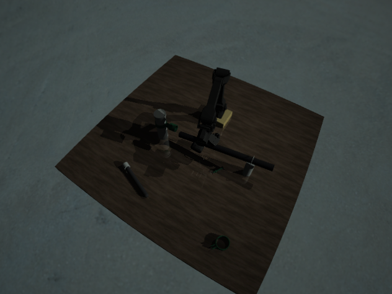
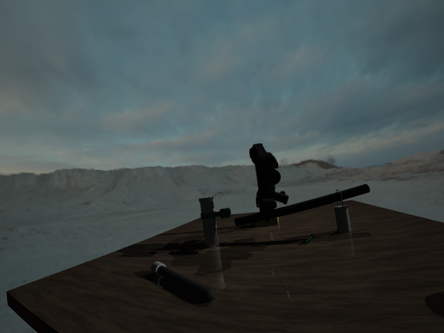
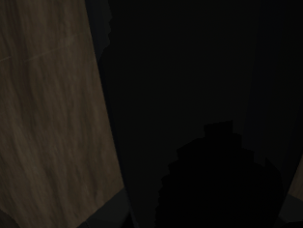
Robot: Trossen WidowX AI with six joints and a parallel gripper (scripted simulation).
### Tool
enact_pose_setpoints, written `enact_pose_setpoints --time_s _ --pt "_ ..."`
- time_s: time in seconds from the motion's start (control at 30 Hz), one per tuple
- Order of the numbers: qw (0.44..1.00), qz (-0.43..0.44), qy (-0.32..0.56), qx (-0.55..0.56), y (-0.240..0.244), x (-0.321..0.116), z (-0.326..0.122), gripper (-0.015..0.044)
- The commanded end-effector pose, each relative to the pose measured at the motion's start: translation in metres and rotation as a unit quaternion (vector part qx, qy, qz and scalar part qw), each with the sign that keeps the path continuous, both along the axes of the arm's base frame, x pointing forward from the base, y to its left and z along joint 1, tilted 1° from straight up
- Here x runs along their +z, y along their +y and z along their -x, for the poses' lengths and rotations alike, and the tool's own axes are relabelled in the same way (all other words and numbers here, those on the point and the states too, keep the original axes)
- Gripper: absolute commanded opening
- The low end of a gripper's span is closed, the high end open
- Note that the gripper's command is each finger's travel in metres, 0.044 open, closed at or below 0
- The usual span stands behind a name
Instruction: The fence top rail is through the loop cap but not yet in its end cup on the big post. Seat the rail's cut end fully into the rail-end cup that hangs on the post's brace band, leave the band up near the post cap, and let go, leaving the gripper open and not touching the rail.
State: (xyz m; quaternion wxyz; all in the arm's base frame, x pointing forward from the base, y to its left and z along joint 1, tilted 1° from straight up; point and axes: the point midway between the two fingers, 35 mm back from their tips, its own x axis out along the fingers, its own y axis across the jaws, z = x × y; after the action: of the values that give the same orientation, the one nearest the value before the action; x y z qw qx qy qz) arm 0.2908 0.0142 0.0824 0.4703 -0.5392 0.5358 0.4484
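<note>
The black rail passes through the wire loop above the short grey post. It slopes down toward the big grey post. The green end cup is on the band a little below the post cap. The rail's near end is outside the cup, a short gap away and lower in the exterior view. My gripper is shut on the rail near that end. The dark rail fills most of the wrist view.
A yellow block lies behind the rail near the arm. A dark bar with a white end lies in front of the big post. A small green piece and a green ring lie on the table.
</note>
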Motion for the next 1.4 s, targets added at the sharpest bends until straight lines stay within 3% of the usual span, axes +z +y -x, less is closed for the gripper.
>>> enact_pose_setpoints --time_s 0.0,1.37 --pt "0.999 0.032 -0.012 0.001 -0.002 0.025 -0.002 0.0000" --pt "0.999 0.035 -0.006 0.003 -0.006 0.036 -0.005 0.0000"
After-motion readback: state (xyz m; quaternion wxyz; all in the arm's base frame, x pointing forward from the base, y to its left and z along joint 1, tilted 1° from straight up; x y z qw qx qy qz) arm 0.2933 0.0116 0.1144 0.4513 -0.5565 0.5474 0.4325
